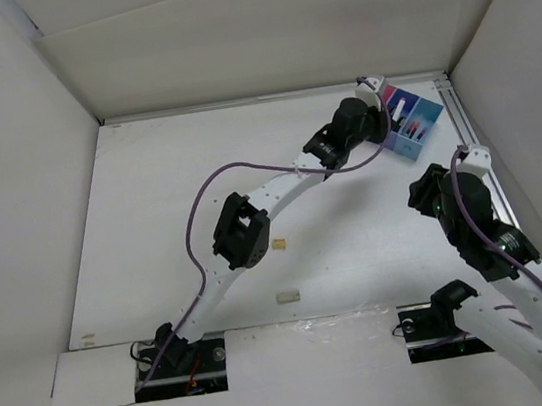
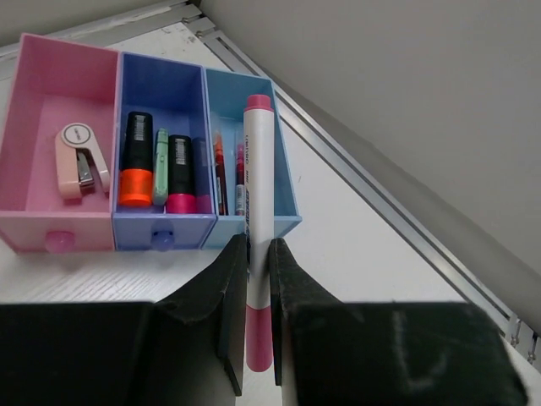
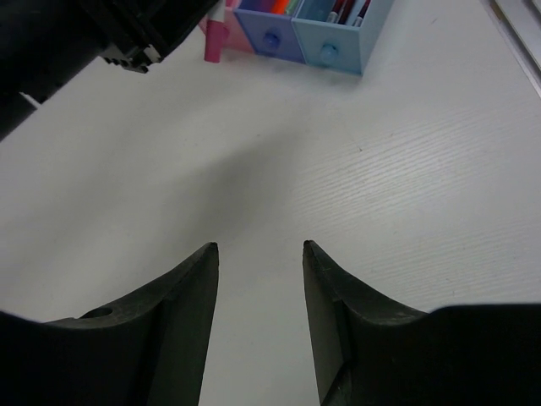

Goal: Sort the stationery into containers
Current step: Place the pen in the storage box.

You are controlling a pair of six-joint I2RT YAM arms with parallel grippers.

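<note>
Left jaws: clamped narrow on a white marker (image 2: 259, 169) with pink ends, gripped near its lower end.
Marker: runs up the centre of the left wrist view, its far end over the light blue bin (image 2: 254, 222).
Containers: the tray (image 1: 407, 150) sits at upper right of the top view on the desk (image 1: 154, 230). The pink bin (image 2: 59, 233) holds a small stapler (image 2: 80, 161), the dark blue bin (image 2: 161, 230) capped markers (image 2: 135, 161), the light blue bin thin pens (image 2: 221, 173).
Right jaws: standing apart, nothing between them, over the desk near the tray.
Loose: two small blocks (image 1: 279, 244), lower centre of the top view, apart from each other.
</note>
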